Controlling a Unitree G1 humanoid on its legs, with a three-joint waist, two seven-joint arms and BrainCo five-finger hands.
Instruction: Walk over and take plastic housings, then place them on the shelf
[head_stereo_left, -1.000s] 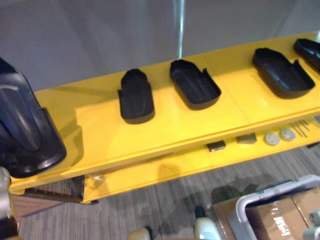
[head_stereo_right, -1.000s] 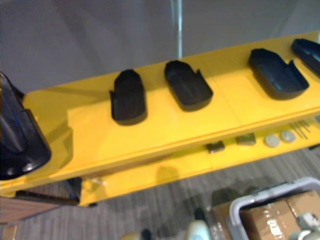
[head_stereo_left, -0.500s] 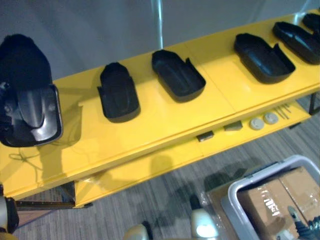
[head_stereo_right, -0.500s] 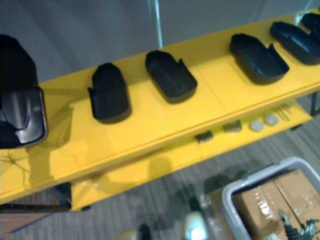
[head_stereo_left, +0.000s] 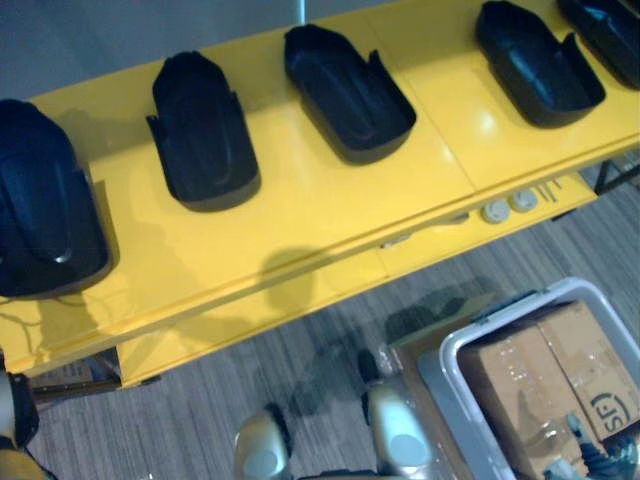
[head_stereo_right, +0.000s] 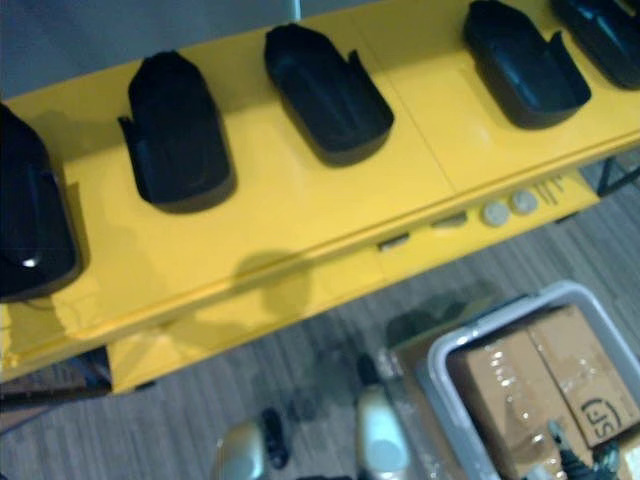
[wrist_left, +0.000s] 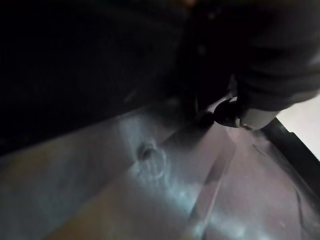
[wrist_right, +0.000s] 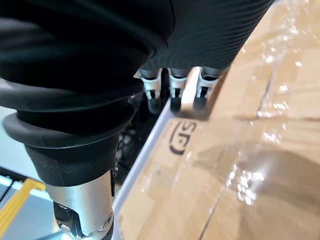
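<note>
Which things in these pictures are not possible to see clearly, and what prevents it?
1. Left hand: the left wrist view is dark and blurred, so its hold on the leftmost housing is unclear.
2. Rightmost housing: cut off by the corner of both eye views.
3. Round parts on the lower shelf: too small to identify.

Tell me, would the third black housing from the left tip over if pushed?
Probably not: the housing lies low and wide, hollow side up. It would likely slide on the smooth shelf, and its thin shell looks light.
</note>
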